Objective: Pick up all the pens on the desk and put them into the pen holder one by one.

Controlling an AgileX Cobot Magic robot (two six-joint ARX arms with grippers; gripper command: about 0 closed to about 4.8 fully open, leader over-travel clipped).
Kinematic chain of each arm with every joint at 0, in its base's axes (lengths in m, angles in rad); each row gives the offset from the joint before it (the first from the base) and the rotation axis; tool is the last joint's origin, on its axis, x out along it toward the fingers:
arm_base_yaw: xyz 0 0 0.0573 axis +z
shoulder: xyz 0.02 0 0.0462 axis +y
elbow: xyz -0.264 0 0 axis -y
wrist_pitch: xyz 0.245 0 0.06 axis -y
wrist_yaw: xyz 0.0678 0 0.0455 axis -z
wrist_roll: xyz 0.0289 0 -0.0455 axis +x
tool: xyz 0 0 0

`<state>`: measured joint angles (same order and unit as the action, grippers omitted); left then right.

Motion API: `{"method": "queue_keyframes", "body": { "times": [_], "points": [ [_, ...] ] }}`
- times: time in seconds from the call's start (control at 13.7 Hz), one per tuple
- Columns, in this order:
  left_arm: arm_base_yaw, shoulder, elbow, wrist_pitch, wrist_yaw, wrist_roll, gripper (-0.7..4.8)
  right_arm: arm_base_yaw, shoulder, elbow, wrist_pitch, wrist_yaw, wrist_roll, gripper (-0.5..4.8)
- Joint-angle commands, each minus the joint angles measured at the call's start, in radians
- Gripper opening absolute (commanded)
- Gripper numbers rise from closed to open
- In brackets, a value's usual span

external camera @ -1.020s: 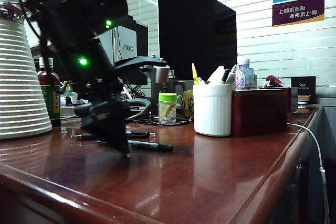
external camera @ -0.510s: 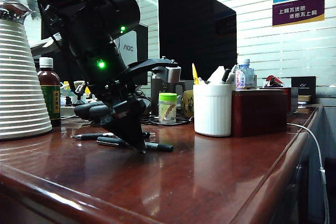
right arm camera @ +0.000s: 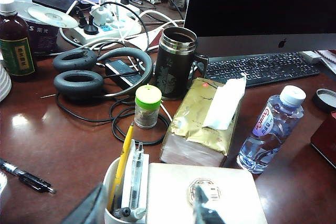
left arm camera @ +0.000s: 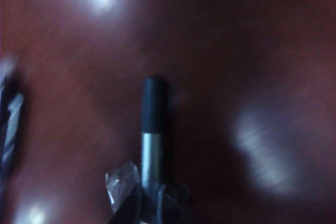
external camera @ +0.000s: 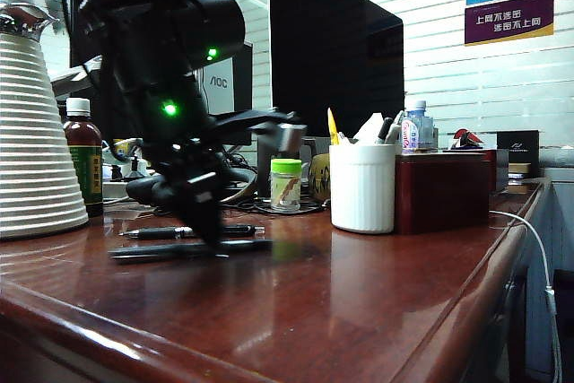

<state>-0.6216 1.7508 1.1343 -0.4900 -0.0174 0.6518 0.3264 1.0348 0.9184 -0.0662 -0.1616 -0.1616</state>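
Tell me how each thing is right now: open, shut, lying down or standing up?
left gripper: shut on black pen.
right gripper: open, above pen holder.
other black pen: lying on desk.
yellow pen: standing in holder.
steel mug: lidless.
water bottle: capped.

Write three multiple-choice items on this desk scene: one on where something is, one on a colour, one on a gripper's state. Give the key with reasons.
1. Where does the white pen holder stand?
A. Against the dark red box
B. On the headphones
C. Behind the monitor

2. What colour is the small jar's lid?
A. Red
B. Green
C. Black

3. What is the left gripper doing?
A. Hanging open above the desk
B. Shut on a black pen
C. Holding the water bottle

Key: 1 A, the cup sits beside the box, on its left in the exterior view. 2 B, the lid is bright green. 3 B, the left wrist view shows the fingers clamped on the pen's silver barrel.
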Motion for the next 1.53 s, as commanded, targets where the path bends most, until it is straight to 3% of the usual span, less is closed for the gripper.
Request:
{"method": "queue_keyframes", "body": {
  "times": [0.07,0.22,0.29,0.44,0.8,0.95,1.24,1.53],
  "points": [
    [0.002,-0.066,0.058,0.012,-0.019,-0.135,-0.06,0.000,-0.005,0.003,0.018,-0.005,0.008,2.16],
    [0.003,-0.140,0.142,0.135,0.106,-0.295,-0.06,0.000,-0.005,0.003,0.018,-0.005,0.009,2.16],
    [0.003,-0.162,0.181,0.609,0.311,-0.706,-0.06,0.000,-0.016,0.003,0.017,0.002,0.008,2.16],
    [0.003,-0.102,0.180,0.824,0.311,-0.805,-0.06,-0.025,-0.044,0.003,0.013,0.005,0.004,2.16],
    [0.003,0.142,0.177,1.212,0.358,-0.922,-0.06,-0.156,-0.135,0.003,0.018,-0.001,0.003,2.16],
    [0.004,0.235,0.177,1.349,0.351,-0.922,-0.06,-0.231,-0.158,0.003,0.018,-0.024,0.003,2.16],
    [0.003,0.310,0.177,1.366,0.336,-0.936,-0.06,-0.258,-0.154,0.003,0.018,-0.024,-0.001,2.16],
    [0.003,0.338,0.177,1.315,0.389,-0.913,-0.06,-0.258,-0.148,0.003,0.031,-0.024,-0.023,2.16]
  ]
}}
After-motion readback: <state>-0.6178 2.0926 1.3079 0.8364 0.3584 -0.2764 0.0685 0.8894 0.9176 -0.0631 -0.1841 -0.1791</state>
